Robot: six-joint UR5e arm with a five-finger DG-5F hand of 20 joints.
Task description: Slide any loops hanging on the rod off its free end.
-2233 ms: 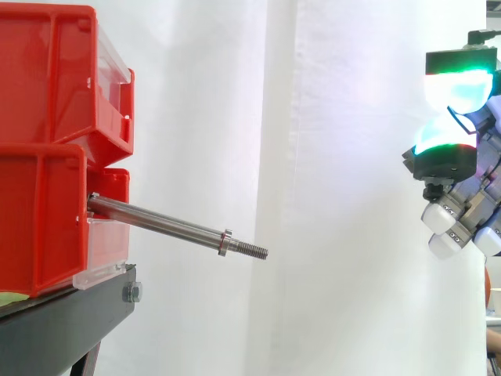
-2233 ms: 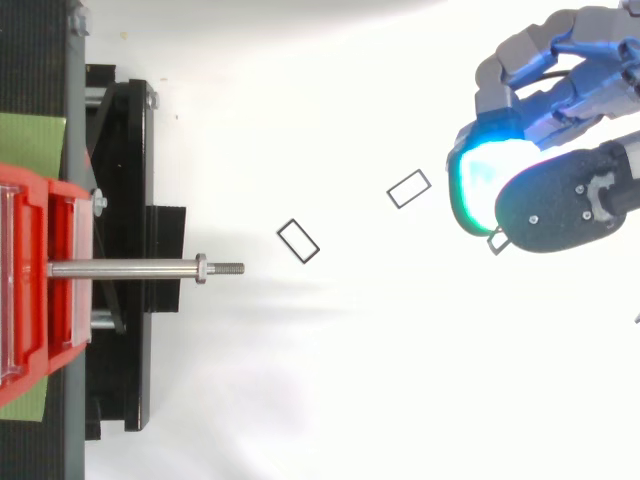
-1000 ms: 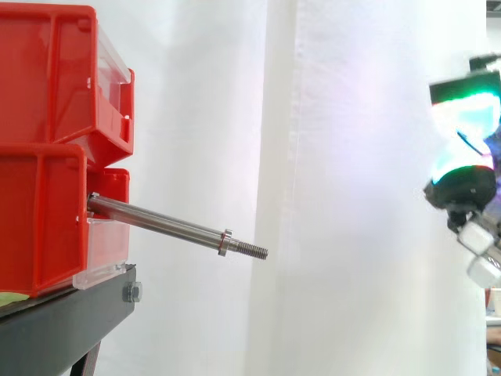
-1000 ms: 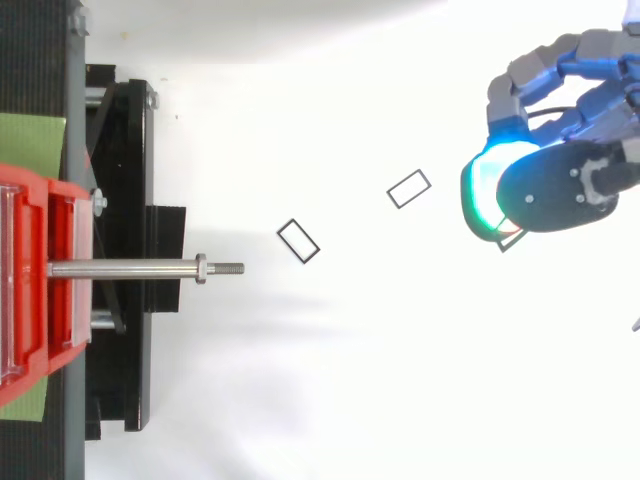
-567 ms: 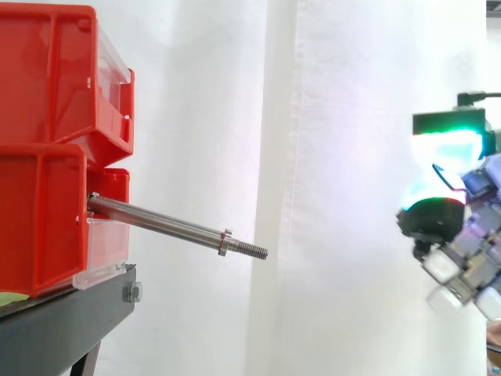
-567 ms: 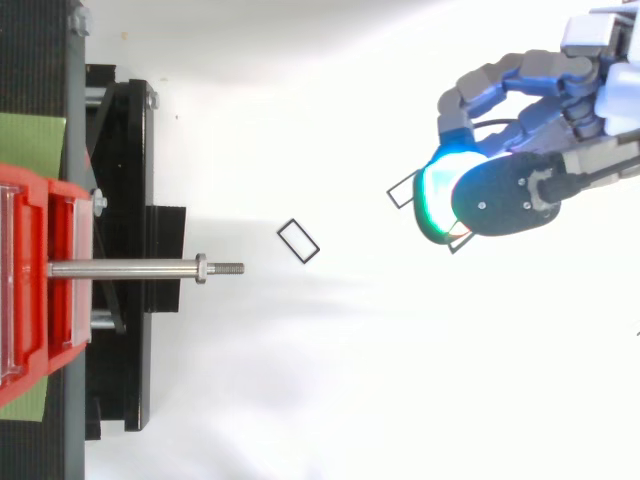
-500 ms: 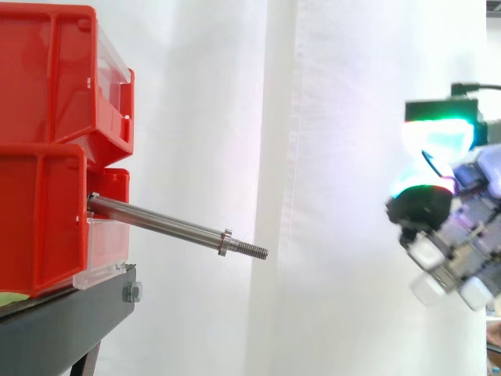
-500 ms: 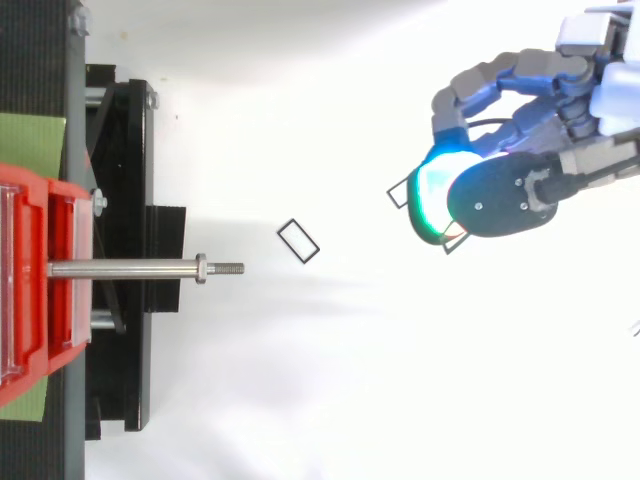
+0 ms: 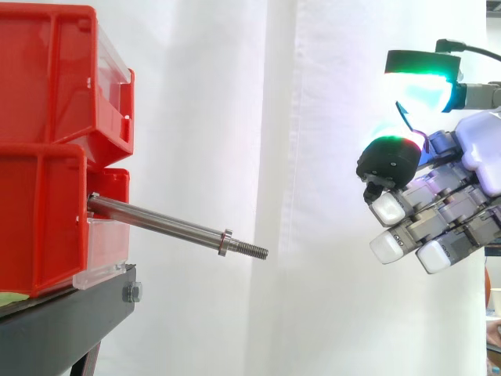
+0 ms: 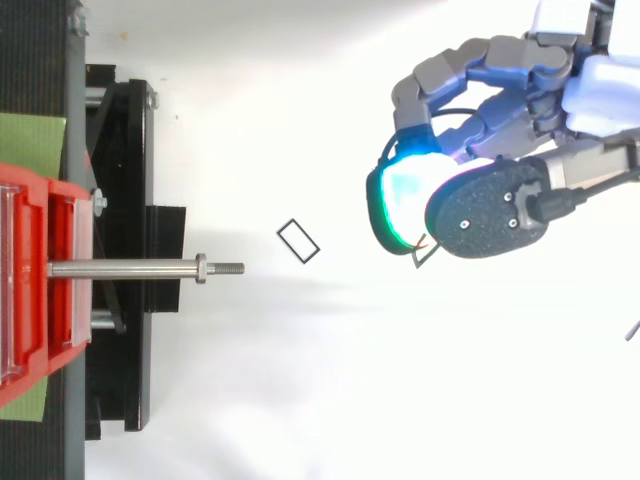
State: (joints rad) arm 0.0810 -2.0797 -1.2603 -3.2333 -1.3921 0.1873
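A steel rod (image 9: 164, 225) sticks out of the lower red bin (image 9: 39, 219) and slopes down to its threaded free end (image 9: 254, 251). Nothing hangs on the rod (image 10: 130, 269). My hand (image 9: 438, 211) hovers to the right of the free end, a little higher and well apart from it. Its glowing thumb and finger pads (image 10: 405, 200) are pressed together, and a thin rectangular loop (image 10: 420, 257) pokes out from under them. Another small rectangular loop (image 10: 298, 241) lies flat on the white floor between rod tip and hand.
Two red bins (image 9: 55, 78) are stacked on a black stand (image 10: 120, 180) at the left. A white curtain hangs behind. Open white floor stretches between the rod's tip and my hand (image 10: 520, 110).
My hand first drew back to the right, then came left toward the rod's free end, carrying the thin loop with it. It now covers a second floor loop.
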